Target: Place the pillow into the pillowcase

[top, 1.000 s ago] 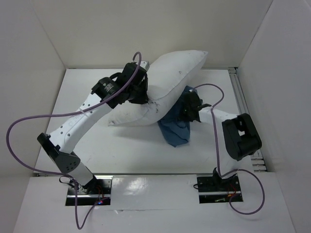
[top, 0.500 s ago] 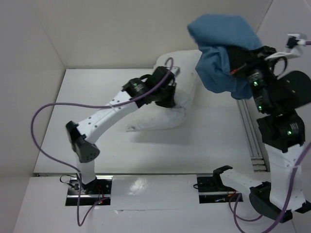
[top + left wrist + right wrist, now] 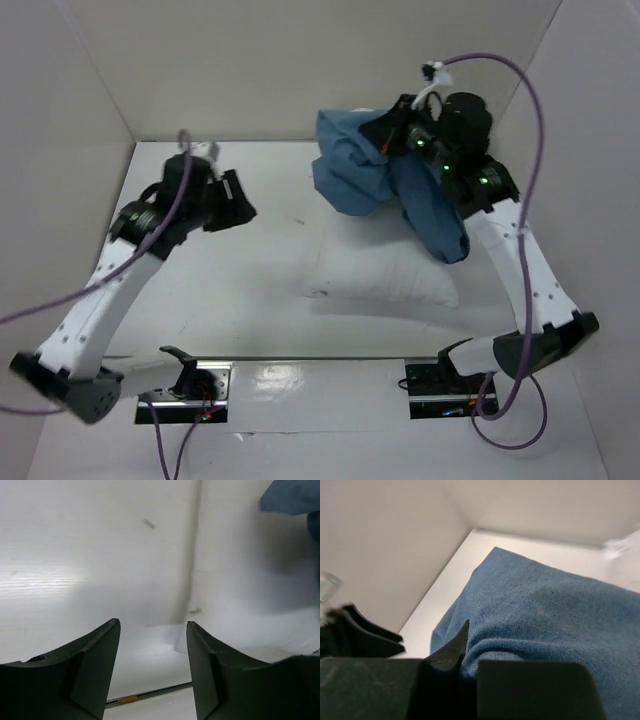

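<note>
Left gripper [image 3: 236, 202]: jaws spread, nothing between them; clamped on the pillow a second ago, now let go and drawn back to the left, well apart from it.
Table [image 3: 200, 290]: white, smooth, hard, matt; bare under the left gripper.
Pillow [image 3: 385, 272]: released; lying flat on the table right of centre, no longer propped up toward the back wall. White fabric, plump, rectangular, pointed corners, faint creases; soft enough to sag if gripped at one point.
Pillowcase [image 3: 355, 170]: lifted off the table, lowered from its high point of half a second ago; now hanging over the pillow's far right end, one fold draped down toward it. Dusty-blue cloth, limp, wrinkled, bunched in two lobes; mouth not discernible.
Right gripper [image 3: 471, 652]: pressed together on a fold of the pillowcase, carrying it in the air.
Meaning for the task: pillow and case separated, neither inside the other; insertion judged not begun. Free left gripper available, probably to open the case's mouth or feed in a pillow corner.
</note>
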Available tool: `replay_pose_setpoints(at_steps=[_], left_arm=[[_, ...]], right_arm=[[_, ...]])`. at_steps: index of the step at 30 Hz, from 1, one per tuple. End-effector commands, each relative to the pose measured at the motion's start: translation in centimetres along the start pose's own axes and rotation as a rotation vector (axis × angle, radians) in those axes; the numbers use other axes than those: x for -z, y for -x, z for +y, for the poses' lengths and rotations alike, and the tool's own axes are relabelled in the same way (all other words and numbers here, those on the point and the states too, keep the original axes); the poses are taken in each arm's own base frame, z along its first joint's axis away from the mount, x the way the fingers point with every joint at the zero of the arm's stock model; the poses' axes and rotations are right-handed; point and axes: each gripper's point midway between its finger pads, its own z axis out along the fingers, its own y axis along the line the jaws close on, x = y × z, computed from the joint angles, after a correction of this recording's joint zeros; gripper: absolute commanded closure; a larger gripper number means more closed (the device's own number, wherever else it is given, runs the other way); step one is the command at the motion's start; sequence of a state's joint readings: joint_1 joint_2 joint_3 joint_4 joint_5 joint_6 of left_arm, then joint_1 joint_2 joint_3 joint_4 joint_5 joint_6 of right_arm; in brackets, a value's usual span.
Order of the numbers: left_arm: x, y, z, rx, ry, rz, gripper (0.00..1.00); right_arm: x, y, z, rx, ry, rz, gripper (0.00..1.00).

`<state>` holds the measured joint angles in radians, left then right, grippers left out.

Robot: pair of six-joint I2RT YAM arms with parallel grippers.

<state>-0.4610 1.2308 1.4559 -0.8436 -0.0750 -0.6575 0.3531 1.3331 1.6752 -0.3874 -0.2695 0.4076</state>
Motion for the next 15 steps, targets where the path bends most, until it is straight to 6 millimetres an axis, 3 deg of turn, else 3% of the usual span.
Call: replay_pose_setpoints(at_steps=[1,3,4,6,7,9,10,11,12,13,14,15], left_arm=[[2.4,-0.8,3.8,0.148,0.059,-0.066,0.33],[3.9,-0.1,6.5,0.225,0.120,-0.136,0.27],[4.2,-0.2,7.3,0.253,0.139,-0.145,0.20],[5.2,0.3,8.6,0.297,0.177,-0.187,0.19],[5.8,1.1,9.2,0.318,0.190,-0.220,0.17],[6.6,1.4,10.3,0.356,0.226,-0.258,0.15],[6.8,1.3,10.6,0.363,0.232,-0.266,0.14],[6.9,1.6,10.8,0.368,0.233,-0.278,0.14],[6.9,2.0,10.7,0.361,0.223,-0.291,0.13],[6.4,1.7,11.2,0.340,0.238,-0.271,0.13],[6.0,1.9,11.1,0.328,0.234,-0.261,0.11],[5.4,1.8,11.5,0.322,0.243,-0.241,0.09]], right_arm=[[-1.3,-2.3,9.2,0.033,0.347,0.051,1.00],[-2.9,-4.9,11.7,0.047,0.395,0.110,1.00],[-4.8,-8.1,13.9,0.053,0.416,0.174,1.00],[-6.6,-12.7,15.3,0.059,0.410,0.274,1.00],[-8.1,-16.9,16.9,0.062,0.425,0.353,1.00],[-9.1,-21.7,17.5,0.065,0.411,0.475,0.96],[-9.2,-23.8,18.0,0.080,0.432,0.540,0.80],[-9.1,-26.8,18.5,0.117,0.436,0.658,0.35],[-9.2,-27.7,18.2,0.143,0.411,0.695,0.22],[-9.7,-27.0,18.1,0.205,0.342,0.664,0.17],[-8.9,-27.6,16.7,0.240,0.249,0.695,0.14],[-8.6,-26.5,16.5,0.265,0.201,0.653,0.07]])
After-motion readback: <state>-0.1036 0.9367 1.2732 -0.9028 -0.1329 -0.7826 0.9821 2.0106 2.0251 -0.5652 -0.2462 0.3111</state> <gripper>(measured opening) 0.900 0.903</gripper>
